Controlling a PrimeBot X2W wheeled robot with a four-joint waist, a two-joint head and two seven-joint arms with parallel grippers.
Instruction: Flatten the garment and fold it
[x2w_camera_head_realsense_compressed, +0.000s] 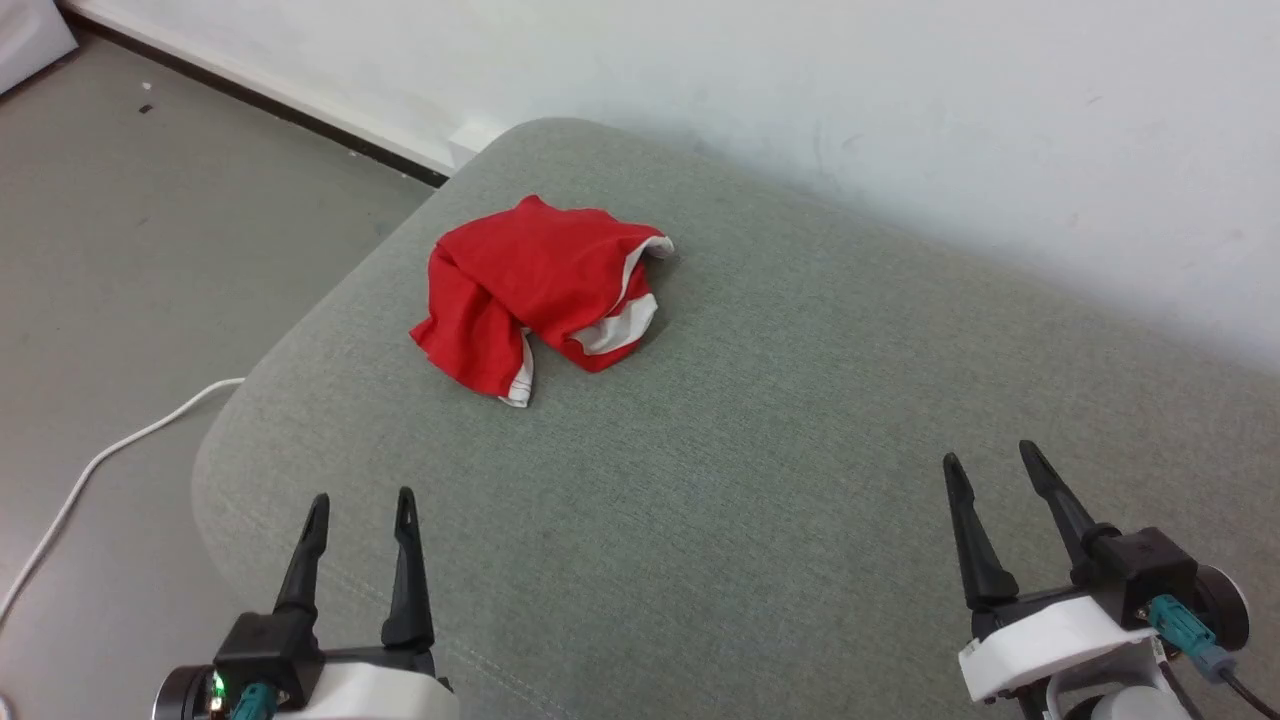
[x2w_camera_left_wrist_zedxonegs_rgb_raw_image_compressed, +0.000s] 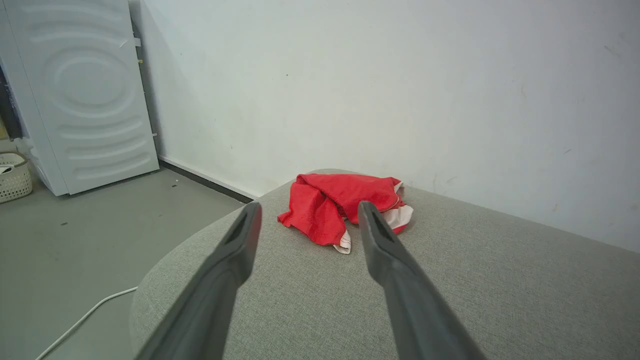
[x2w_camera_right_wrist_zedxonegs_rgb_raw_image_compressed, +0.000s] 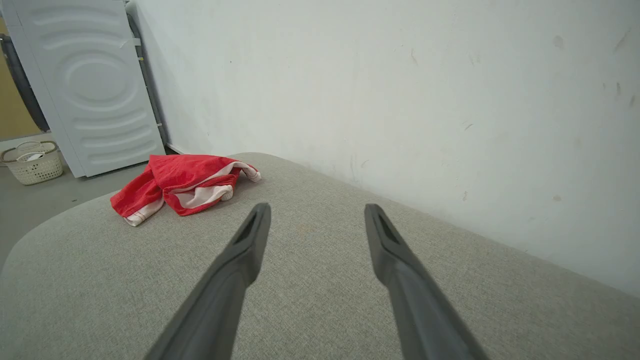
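The garment (x2w_camera_head_realsense_compressed: 545, 285) is a crumpled heap of bright red shorts with white trim, lying on the far left part of a grey-green cushioned surface (x2w_camera_head_realsense_compressed: 760, 480). Its print is hidden in the folds. My left gripper (x2w_camera_head_realsense_compressed: 362, 497) hovers open near the front left edge, well short of the garment. My right gripper (x2w_camera_head_realsense_compressed: 990, 457) stands open at the front right, far from it. In the left wrist view the garment (x2w_camera_left_wrist_zedxonegs_rgb_raw_image_compressed: 332, 207) sits straight ahead beyond the left gripper (x2w_camera_left_wrist_zedxonegs_rgb_raw_image_compressed: 309, 209). In the right wrist view the garment (x2w_camera_right_wrist_zedxonegs_rgb_raw_image_compressed: 177, 185) lies off to the left of the right gripper (x2w_camera_right_wrist_zedxonegs_rgb_raw_image_compressed: 317, 210).
A white wall (x2w_camera_head_realsense_compressed: 900, 110) runs along the cushion's far side. Grey floor (x2w_camera_head_realsense_compressed: 130, 260) lies to the left, with a white cable (x2w_camera_head_realsense_compressed: 110, 455) trailing beside the cushion's rounded edge. A white appliance (x2w_camera_left_wrist_zedxonegs_rgb_raw_image_compressed: 85, 95) and a woven basket (x2w_camera_right_wrist_zedxonegs_rgb_raw_image_compressed: 32, 162) stand further off.
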